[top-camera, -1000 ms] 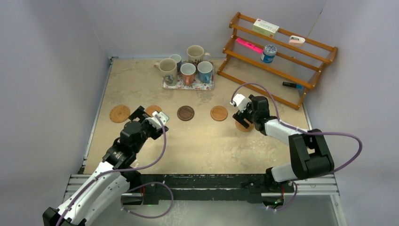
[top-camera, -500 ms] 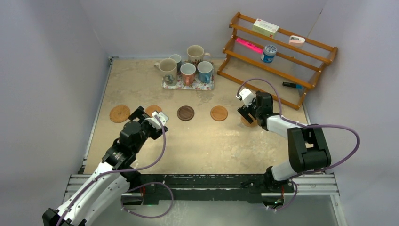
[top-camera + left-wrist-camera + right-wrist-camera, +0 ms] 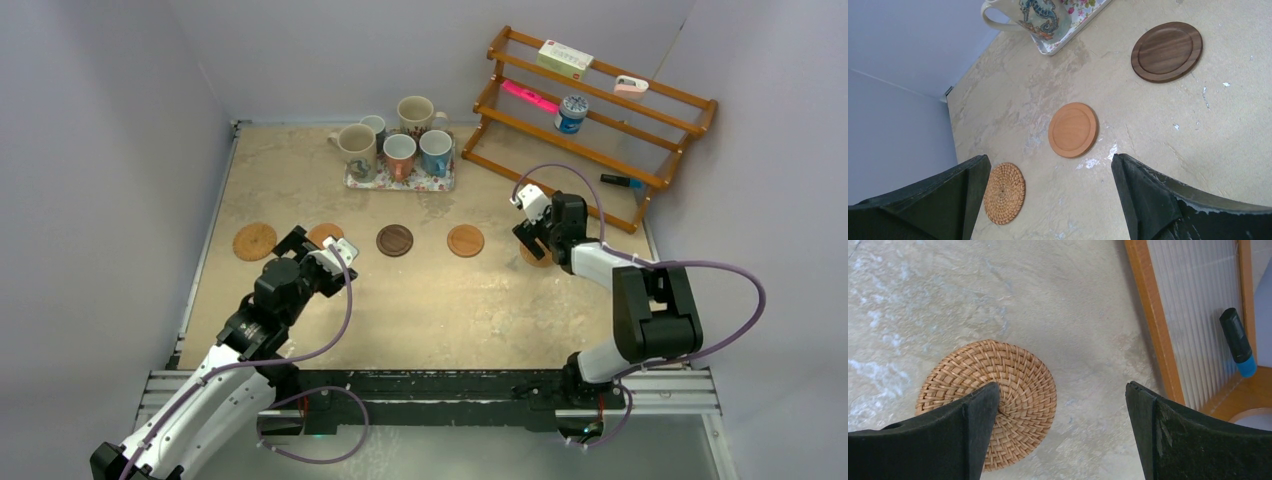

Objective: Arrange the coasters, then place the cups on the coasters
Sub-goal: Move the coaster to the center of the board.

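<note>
Five cups stand together on the floral tray (image 3: 400, 183) at the back: two cream ones (image 3: 357, 150) (image 3: 415, 115), a reddish-orange (image 3: 399, 156), a light blue (image 3: 435, 152) and a small grey-blue (image 3: 373, 125). The coasters lie in a row: woven (image 3: 255, 241) (image 3: 1004, 192), smooth orange (image 3: 325, 232) (image 3: 1073, 129), dark brown (image 3: 394, 240) (image 3: 1167, 51), orange (image 3: 465, 240), and a woven one (image 3: 537, 256) (image 3: 1008, 375) under my right gripper (image 3: 527, 232) (image 3: 1062, 386). That gripper is open, one finger over the coaster. My left gripper (image 3: 318, 242) (image 3: 1049, 160) hangs open and empty just near of the smooth orange coaster.
A wooden rack (image 3: 590, 120) (image 3: 1153, 320) stands at the back right, close beyond the right gripper. It holds a box, a pink marker, a blue-and-white tin (image 3: 571, 113) and a dark marker with a blue tip (image 3: 1237, 342). Grey walls close in the table.
My right gripper has moved back and to the right, toward the rack, and the woven coaster under it has shifted the same way. The left arm has not moved.
</note>
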Controlling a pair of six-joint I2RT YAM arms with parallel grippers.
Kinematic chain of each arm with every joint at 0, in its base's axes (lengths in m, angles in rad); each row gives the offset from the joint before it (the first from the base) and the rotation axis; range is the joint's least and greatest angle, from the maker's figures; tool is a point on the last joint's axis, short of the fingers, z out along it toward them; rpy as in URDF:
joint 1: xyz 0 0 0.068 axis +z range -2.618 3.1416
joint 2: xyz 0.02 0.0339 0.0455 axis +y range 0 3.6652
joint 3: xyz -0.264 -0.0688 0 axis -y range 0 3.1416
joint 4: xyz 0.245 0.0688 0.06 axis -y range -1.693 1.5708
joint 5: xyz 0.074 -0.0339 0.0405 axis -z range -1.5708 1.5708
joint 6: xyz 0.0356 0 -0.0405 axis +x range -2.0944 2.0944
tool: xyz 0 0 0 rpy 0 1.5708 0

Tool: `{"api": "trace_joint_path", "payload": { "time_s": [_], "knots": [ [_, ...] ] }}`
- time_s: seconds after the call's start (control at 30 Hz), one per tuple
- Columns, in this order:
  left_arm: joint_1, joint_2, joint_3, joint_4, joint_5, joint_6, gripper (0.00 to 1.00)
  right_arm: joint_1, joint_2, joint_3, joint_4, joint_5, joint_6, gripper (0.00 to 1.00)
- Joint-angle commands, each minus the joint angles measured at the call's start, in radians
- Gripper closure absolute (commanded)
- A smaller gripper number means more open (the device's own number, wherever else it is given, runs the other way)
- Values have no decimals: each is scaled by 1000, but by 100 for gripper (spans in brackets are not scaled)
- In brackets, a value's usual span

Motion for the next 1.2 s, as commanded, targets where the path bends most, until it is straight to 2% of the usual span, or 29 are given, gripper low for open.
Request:
{"api": "trace_joint_path", "payload": {
  "time_s": [0.0,1.17],
  "knots": [
    [4,-5,6,20,0,-27,0,-14,70,33,-30,55,11,1],
    [3,-2,3,23,-5,-27,0,-6,55,69,-51,-61,36,1]
  ]
}}
